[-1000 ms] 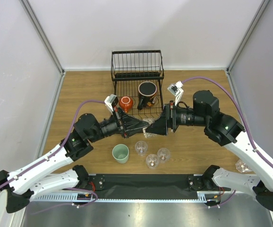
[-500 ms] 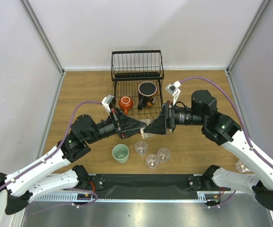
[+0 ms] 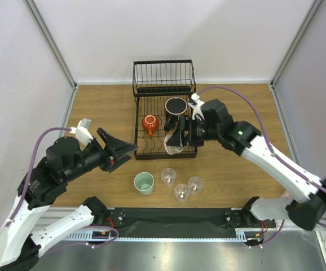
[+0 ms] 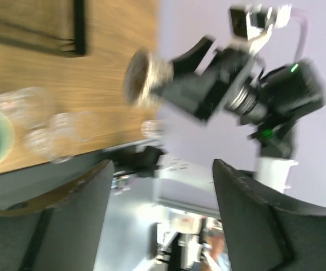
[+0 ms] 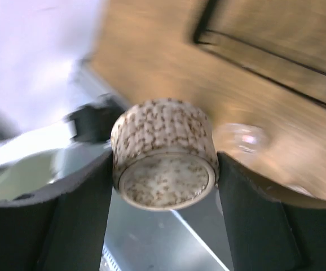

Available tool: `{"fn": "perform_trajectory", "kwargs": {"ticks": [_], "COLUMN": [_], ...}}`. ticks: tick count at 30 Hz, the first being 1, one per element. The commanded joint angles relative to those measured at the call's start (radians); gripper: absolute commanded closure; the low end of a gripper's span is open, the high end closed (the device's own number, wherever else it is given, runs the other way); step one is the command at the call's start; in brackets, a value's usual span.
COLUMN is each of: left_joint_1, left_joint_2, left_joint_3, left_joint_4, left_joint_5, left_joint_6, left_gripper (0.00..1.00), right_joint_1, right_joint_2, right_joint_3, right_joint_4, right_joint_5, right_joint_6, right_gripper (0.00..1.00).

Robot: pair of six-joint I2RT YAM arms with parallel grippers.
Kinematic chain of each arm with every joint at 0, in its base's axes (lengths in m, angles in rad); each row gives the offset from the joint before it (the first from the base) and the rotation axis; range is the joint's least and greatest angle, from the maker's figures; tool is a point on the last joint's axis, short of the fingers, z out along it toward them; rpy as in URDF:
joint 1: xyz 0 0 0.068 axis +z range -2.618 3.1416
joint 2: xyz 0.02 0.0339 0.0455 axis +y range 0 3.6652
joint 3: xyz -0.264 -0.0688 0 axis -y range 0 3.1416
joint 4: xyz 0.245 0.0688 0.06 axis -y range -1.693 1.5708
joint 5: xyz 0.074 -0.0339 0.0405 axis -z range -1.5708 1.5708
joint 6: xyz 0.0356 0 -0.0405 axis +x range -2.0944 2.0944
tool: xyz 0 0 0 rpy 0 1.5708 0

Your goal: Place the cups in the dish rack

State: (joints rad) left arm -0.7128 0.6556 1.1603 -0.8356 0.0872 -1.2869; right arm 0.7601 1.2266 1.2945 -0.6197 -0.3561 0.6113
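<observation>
A speckled cream cup (image 5: 164, 161) lies on its side between the fingers of my right gripper (image 5: 164, 169), which is shut on it, with the cup's base facing the wrist camera. From above, the right gripper (image 3: 178, 141) holds it over the front right corner of the black wire dish rack (image 3: 136, 113). An orange mug (image 3: 150, 123) and a black mug (image 3: 176, 109) with a pale rim sit in the rack. My left gripper (image 3: 122, 151) is open and empty, left of the rack. A mint-green cup (image 3: 144, 183) and three glass tumblers (image 3: 181, 192) stand on the table in front.
The rack's raised wire basket (image 3: 163, 76) stands at the far end, near the back wall. Another glass (image 3: 290, 198) shows at the right, partly behind the right arm. In the blurred left wrist view, the right gripper with the speckled cup (image 4: 143, 76) appears ahead.
The left gripper opened, let go of the speckled cup and drew back to the left. The right gripper kept the cup and carried it down toward the rack.
</observation>
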Motion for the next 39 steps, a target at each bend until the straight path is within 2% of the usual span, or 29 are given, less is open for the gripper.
{"fn": "perform_trajectory", "kwargs": {"ticks": [1,6,11,14,19,22,23,25,26,28,29,32,39], "left_joint_1": [0.007,0.007,0.007,0.007,0.006,0.007,0.006,0.007,0.007,0.006,0.006,0.003,-0.030], "left_joint_2": [0.016,-0.023,-0.053,-0.044,-0.004,0.030,0.041,0.047,0.050,0.062,0.067,0.084,0.124], "left_joint_3": [0.038,0.015,0.004,-0.007,-0.027,-0.024,-0.025,-0.034,-0.039,-0.053,-0.057,-0.071,-0.079], "left_joint_4": [-0.301,-0.295,-0.281,-0.270,-0.235,-0.226,-0.226,-0.226,-0.218,-0.208,-0.200,-0.188,-0.161], "left_joint_5": [-0.084,-0.084,-0.058,-0.015,0.052,0.081,0.085,0.095,0.100,0.117,0.123,0.132,0.131], "left_joint_6": [0.110,0.112,0.101,0.116,0.153,0.175,0.178,0.182,0.181,0.181,0.181,0.181,0.182], "left_gripper": [0.27,0.33,0.36,0.39,0.42,0.42,0.42,0.41,0.41,0.41,0.41,0.41,0.40], "right_joint_1": [-0.015,-0.024,-0.016,-0.021,-0.022,-0.016,-0.019,-0.027,-0.027,-0.027,-0.025,-0.024,-0.021], "right_joint_2": [0.115,0.344,0.488,0.583,0.694,0.720,0.725,0.740,0.741,0.732,0.726,0.691,0.587], "right_joint_3": [0.083,0.186,0.189,0.235,0.301,0.309,0.301,0.301,0.299,0.296,0.293,0.264,0.238], "right_joint_4": [-0.086,-0.170,-0.098,-0.135,-0.170,-0.175,-0.164,-0.169,-0.167,-0.166,-0.157,-0.138,-0.172], "right_joint_5": [0.265,0.448,0.607,0.689,0.712,0.766,0.752,0.741,0.737,0.729,0.717,0.700,0.689], "right_joint_6": [0.024,0.030,0.038,0.050,0.038,0.028,0.016,0.012,0.004,-0.002,-0.008,-0.013,-0.036], "right_gripper": [1.00,1.00,1.00,1.00,1.00,0.92,0.85,0.77,0.63,0.48,0.32,0.13,0.01]}}
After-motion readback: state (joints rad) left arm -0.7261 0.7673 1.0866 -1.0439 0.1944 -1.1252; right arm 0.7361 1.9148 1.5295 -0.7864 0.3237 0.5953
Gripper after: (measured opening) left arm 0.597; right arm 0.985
